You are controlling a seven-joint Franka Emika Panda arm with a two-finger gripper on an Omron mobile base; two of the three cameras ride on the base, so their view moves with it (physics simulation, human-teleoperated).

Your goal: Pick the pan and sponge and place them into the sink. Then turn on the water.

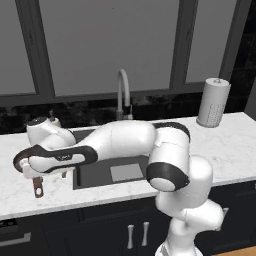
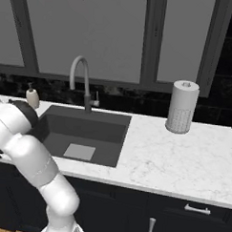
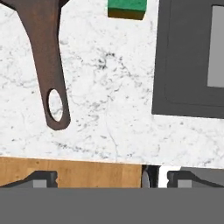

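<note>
In the hand view the gripper (image 3: 111, 177) stood with its jaws spread wide and nothing between them; one fingertip (image 3: 43, 178) rose at 7 o'clock and the other at 5 o'clock. The pan (image 3: 49, 65) lay on the white marble countertop (image 3: 109, 96) with its reddish-brown handle running from 11 o'clock down toward 9 o'clock, the holed end nearest the fingers but well apart from them and off to the side of the left tip. The pan's round body was cut off by the upper edge. The sponge (image 3: 127, 8) sat at 12 o'clock, green top over yellow layer, between the handle and the sink (image 3: 183, 57), touching neither. The sink occupied 2 to 3 o'clock, its light grey plate at the far edge.

In the left base view the arm reached across the sink (image 1: 95, 175) toward 9 o'clock; the handle end (image 1: 38, 188) showed below the hand on the counter. The faucet (image 1: 123, 95) stood at 12 o'clock behind the basin, a paper towel roll (image 1: 213, 102) at 2 o'clock
</note>
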